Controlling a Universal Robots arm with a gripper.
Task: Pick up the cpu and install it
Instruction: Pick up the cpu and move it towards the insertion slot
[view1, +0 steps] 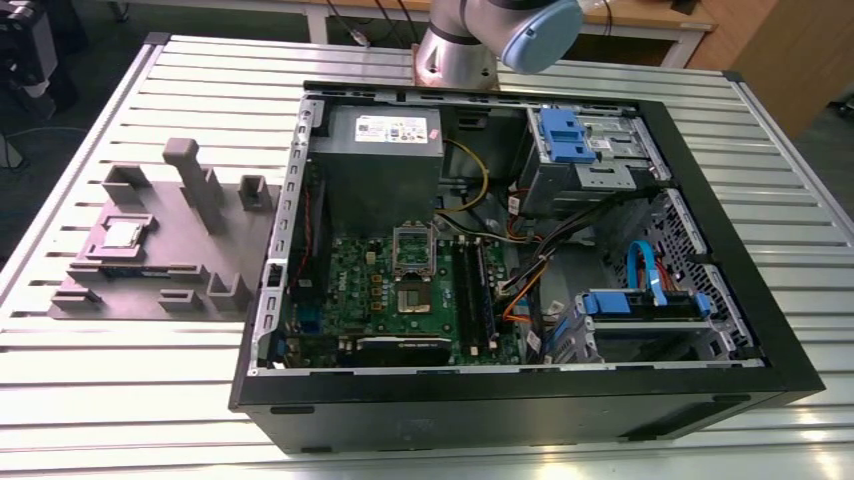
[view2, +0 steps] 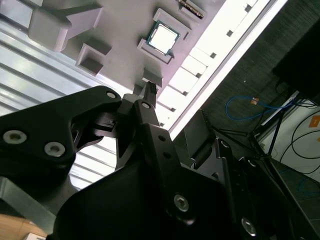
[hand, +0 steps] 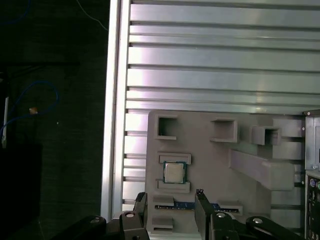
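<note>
The claw stands part open. Its two black fingers are apart with nothing between them, poised over the near edge of the grey holder. Just past the fingertips the cpu lies flat in its square recess in the holder, apart from the claw and roughly in line with the gap between the fingers. Its silver top also shows in the second wrist view and the exterior view. Around the cpu the holder carries other recesses and raised blocks. The holder rests on the slatted metal tabletop, which stretches away beyond it. Farther from the claw, beside the holder, lies the open computer case, with the socket frame on its green board.
</note>
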